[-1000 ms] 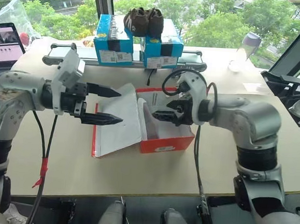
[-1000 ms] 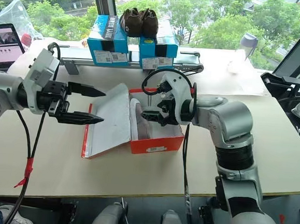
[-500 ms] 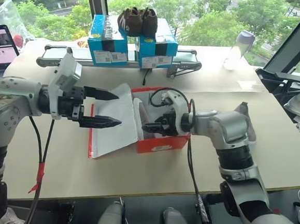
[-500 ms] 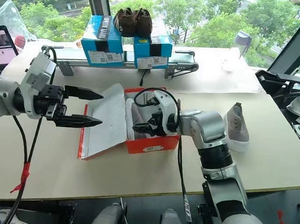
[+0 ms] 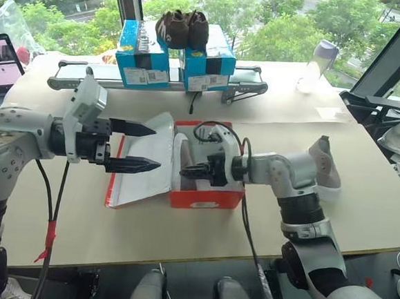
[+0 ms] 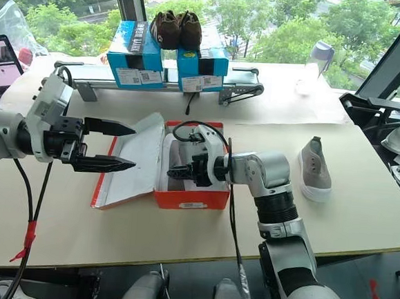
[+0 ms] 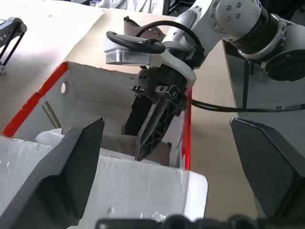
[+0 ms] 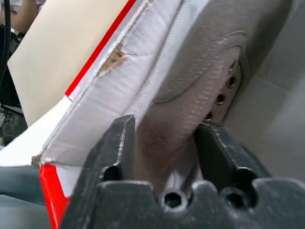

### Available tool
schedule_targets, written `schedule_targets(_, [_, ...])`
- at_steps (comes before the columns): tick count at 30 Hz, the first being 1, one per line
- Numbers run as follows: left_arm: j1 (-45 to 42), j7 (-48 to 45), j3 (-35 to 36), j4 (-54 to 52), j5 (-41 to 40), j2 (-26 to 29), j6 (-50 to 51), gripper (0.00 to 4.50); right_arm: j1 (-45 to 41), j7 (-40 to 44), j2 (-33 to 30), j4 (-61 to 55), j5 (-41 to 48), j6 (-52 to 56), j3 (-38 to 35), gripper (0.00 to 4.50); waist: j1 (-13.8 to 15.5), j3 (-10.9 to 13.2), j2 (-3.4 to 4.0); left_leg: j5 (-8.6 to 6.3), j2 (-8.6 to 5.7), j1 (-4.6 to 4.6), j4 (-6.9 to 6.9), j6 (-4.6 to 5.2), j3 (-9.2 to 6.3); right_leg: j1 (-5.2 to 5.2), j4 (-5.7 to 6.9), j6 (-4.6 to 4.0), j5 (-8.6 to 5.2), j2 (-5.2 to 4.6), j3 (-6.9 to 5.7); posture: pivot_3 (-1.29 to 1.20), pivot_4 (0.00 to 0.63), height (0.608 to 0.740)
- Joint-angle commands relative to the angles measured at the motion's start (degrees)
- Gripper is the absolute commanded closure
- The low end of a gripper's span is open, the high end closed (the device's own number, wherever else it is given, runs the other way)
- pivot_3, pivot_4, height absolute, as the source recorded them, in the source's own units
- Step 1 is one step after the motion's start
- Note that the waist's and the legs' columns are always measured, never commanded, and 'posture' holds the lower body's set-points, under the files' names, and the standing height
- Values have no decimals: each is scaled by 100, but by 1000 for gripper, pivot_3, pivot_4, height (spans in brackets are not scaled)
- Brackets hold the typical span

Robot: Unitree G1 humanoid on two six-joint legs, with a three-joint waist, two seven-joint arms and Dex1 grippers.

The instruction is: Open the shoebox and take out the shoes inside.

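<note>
While the red cardboard shoebox (image 6: 192,190) is lying open near the middle of the pale wooden table (image 6: 179,238), only the right arm is working at it.

Shoebox: its hinged lid (image 6: 131,163), white inside, is leaning out toward the robot's left, and a white label is showing on the near end.

Right gripper: the right gripper (image 5: 188,170) is reaching down into the box, its two black fingers (image 8: 116,148) sitting on either side of a grey-taupe slip-on sneaker (image 8: 205,81) and closing on the fabric near the eyelets.

Shoe in box: it is lying inside the white interior, against the wall on the lid side, partly hidden by the gripper.

Second shoe: the other grey-taupe sneaker with a white sole (image 6: 314,169) is lying on the table to the robot's right, well apart from the box.

Left gripper: the left gripper (image 6: 114,145) is hovering above the lid, fingers spread wide and holding nothing, pointing toward the box.

Background: two blue boxes with black bands (image 6: 169,58) are standing at the far edge by the window, carrying a dark brown pair of shoes (image 6: 173,27); a laptop (image 6: 1,56) is sitting at the far left, and a clear bottle (image 6: 316,60) at the far right.
</note>
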Motion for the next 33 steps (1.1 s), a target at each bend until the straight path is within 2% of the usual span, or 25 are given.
schedule_targets(1, [-70, 18, 89, -162, -26, 78, -65, 0, -162, -39, 28, -32, 131, -106, -255, 3727, 0, 0, 0, 0, 0, 0, 0, 0, 0, 0, 0, 0, 0, 0, 0, 0, 150, 740])
schedule_targets(3, [-75, 18, 85, -161, -19, 80, -70, 0, -179, -55, 32, -33, 131, -113, -299, 4403, 0, 0, 0, 0, 0, 0, 0, 0, 0, 0, 1, 0, 0, 0, 0, 0, 150, 740])
schedule_targets(4, [-78, 18, 83, -161, -17, 80, -72, 0, -184, -64, 35, -46, 130, -114, -315, 4465, 0, 0, 0, 0, 0, 0, 0, 0, 0, 0, 1, 0, 0, 0, 0, 0, 150, 740])
schedule_targets(9, [-94, 23, 81, -188, -41, 70, -55, 0, -256, -99, -20, -280, 169, -120, -406, 4465, 0, 0, 0, 0, 0, 0, 0, 0, 0, 0, 1, 0, 0, 0, 0, 0, 150, 740])
schedule_targets(13, [-133, 5, 46, -181, -52, 42, -59, 0, -652, -193, -153, -670, 350, 104, -802, 4465, 1, 1, 1, 0, 0, -1, 1, 0, 0, -3, 2, 0, 0, 0, 1, 0, 150, 740])
schedule_targets(15, [-164, -8, 0, -168, -35, 16, -80, 0, -891, -231, -269, -868, 492, 292, -1059, 4465, 2, 1, 1, 0, 0, -2, 0, 0, 0, -5, 3, 0, 0, 0, 1, 0, 150, 740])
schedule_targets(20, [-337, -62, -205, -60, 38, -114, -169, 0, -1695, -502, -596, -1231, 999, 1110, -2267, 4465, 34, 2, 1, 0, 0, -3, -3, 0, 0, -4, 1, 0, 0, 0, 0, 0, 150, 740])
schedule_targets(23, [-453, -124, -343, 53, 121, -208, -236, 0, -1659, -540, -1341, -1548, 859, 1084, -2115, 4465, 71, 1, 0, 0, -1, -4, -2, 0, -1, -1, -3, 0, 0, -1, -1, 0, 150, 740])
schedule_targets(28, [-621, -243, -563, 242, 250, -340, -385, 0, -1066, -479, -3394, -1658, -182, 209, -621, 4465, 140, 2, -1, 0, -5, -4, 0, 0, 4, 2, -14, 0, -2, -4, 0, 0, 150, 740])
schedule_targets(33, [-734, -365, -735, 397, 412, -470, -521, 0, -627, -110, -4452, -1470, -747, -440, 140, 4465, 38, 4, 1, 0, -3, -7, -10, 0, 12, -6, -22, 0, -2, -5, 9, 0, 150, 740])
